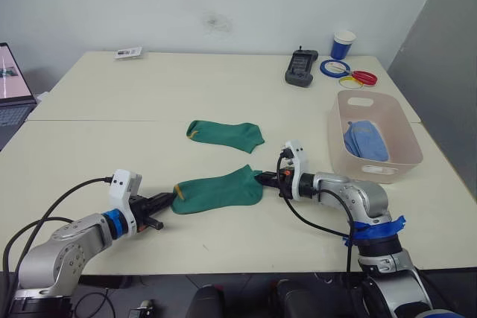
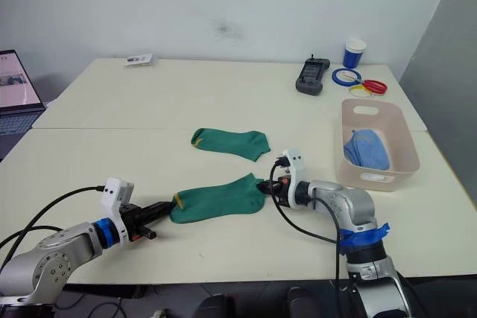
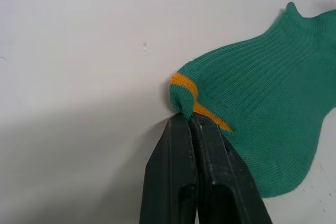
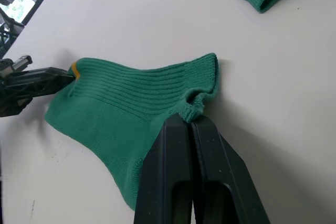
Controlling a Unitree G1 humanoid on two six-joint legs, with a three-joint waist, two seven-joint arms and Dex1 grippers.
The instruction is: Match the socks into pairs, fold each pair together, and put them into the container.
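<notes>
A dark green sock [image 1: 218, 190] lies stretched flat near the table's front edge. My left gripper [image 1: 170, 199] is shut on its yellow-marked toe end [image 3: 185, 88]. At the opposite end, my right gripper [image 1: 265, 179] is shut on the cuff [image 4: 195, 103]. A second dark green sock [image 1: 225, 134] lies flat just behind it, untouched. The pink-beige container [image 1: 373, 136] stands at the right and holds a folded light blue pair [image 1: 365, 140].
A blue paper cup [image 1: 343, 44], coloured tape rings [image 1: 350, 74] and a black handset [image 1: 300, 67] sit at the back right. A laptop [image 1: 13, 80] is at the far left edge. A small card [image 1: 128, 53] lies at the back.
</notes>
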